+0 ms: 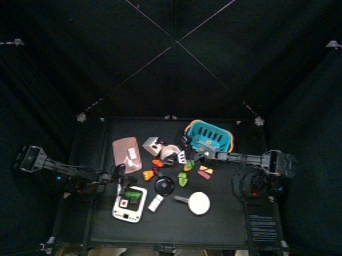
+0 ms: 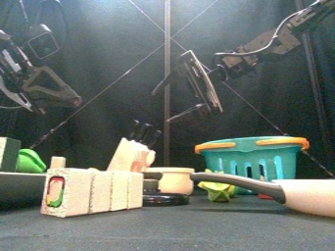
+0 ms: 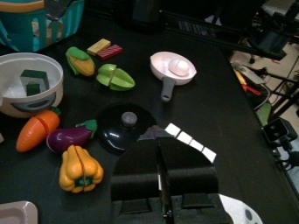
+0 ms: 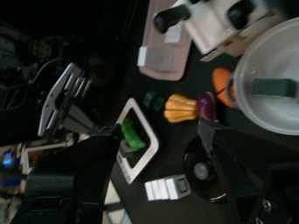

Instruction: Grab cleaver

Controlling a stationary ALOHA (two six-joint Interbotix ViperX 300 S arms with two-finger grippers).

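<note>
Two small whitish blocks lie at one end of the pink cutting board [image 4: 184,39] [image 1: 126,149]. My right gripper [image 4: 158,129] [image 1: 211,157] [image 2: 197,83] hangs open above the toy vegetables at mid-table, well short of the board, with nothing between its fingers. The left gripper [image 3: 163,144] [image 1: 96,179] is shut and empty, raised over the table's left front part. The cleaver does not show in the left wrist view.
A wooden knife block [image 1: 154,144] [image 2: 131,157] stands beside the board. Nearby are a teal basket [image 1: 210,132] [image 3: 41,22], a white bowl [image 3: 30,79] [image 4: 271,79], a black lid [image 3: 122,127], a white frying pan [image 3: 173,66], a white box [image 1: 130,202] and several toy vegetables.
</note>
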